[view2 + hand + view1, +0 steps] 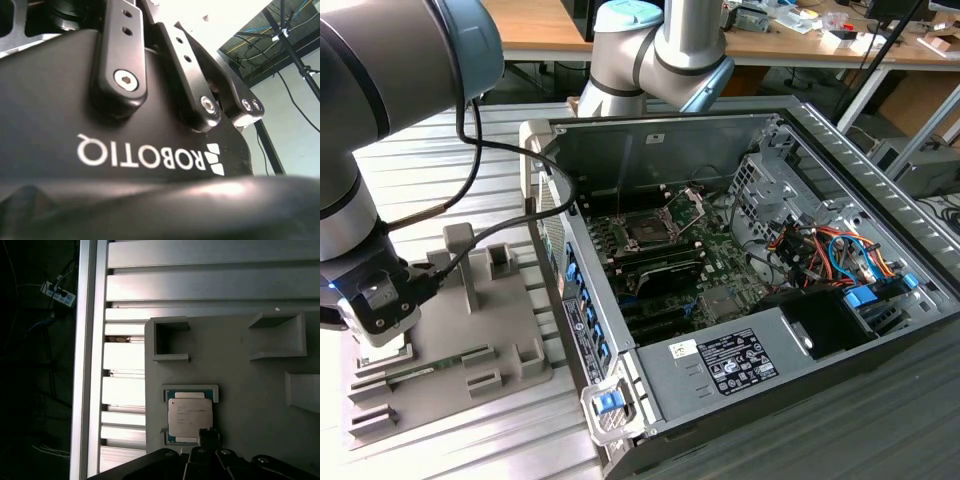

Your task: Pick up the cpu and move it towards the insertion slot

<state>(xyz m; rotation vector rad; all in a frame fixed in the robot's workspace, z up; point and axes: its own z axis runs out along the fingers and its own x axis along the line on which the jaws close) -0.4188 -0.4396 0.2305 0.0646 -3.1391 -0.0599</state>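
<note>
Well, cpu (190, 419) on fixture (240, 390); slatted table (200, 287).

Cpu (190, 419): 1 edge partly behind tool (208, 436) in first wrist view; insertion slot (647, 232) detail too small in exterior view.

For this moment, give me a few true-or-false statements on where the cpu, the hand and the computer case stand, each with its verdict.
1. The cpu lies in a holder on the grey fixture. True.
2. The cpu is seated in the insertion slot. False: it lies on the grey fixture, outside the computer case.
3. The hand is over the grey fixture, to the exterior view's left of the computer case. True.
4. The computer case is closed by a side panel. False: it lies open, with the green board and the insertion slot exposed.
</note>
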